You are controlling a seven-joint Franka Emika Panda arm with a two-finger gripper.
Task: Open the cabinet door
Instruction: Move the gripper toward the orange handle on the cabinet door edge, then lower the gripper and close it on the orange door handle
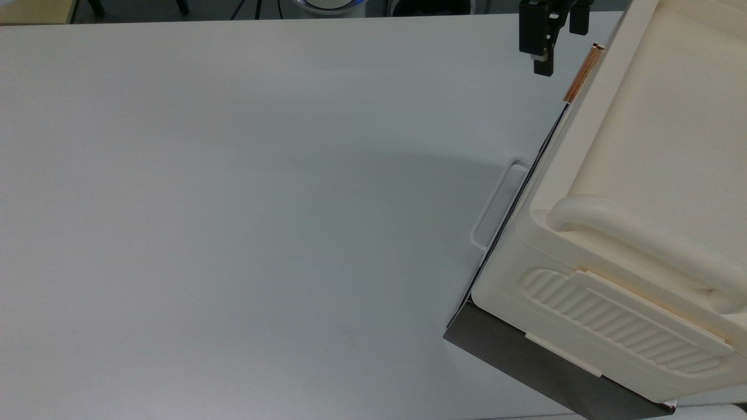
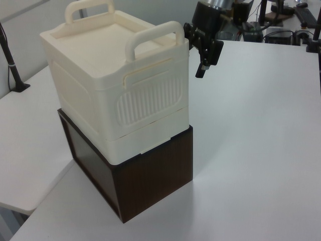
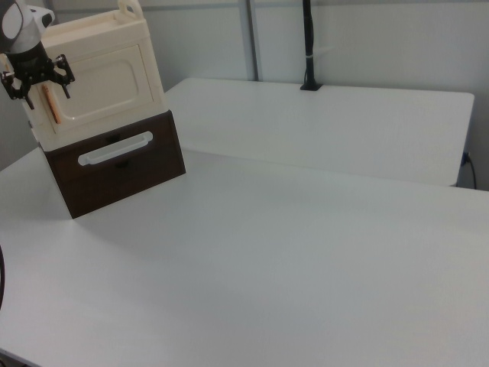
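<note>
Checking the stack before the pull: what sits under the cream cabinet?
The cabinet rests on a dark brown box with a white loop handle. The box's inside is hidden.

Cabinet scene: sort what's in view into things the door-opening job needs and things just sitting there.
For the job:
- cabinet door
- its copper handle
- cabinet
- tool, open, beside the handle

Just there:
- dark brown base box
- white loop handle
- white table

One cream plastic cabinet with two thick tubular top handles, one dark brown wooden base box, one black two-fingered claw, one white bench.
</note>
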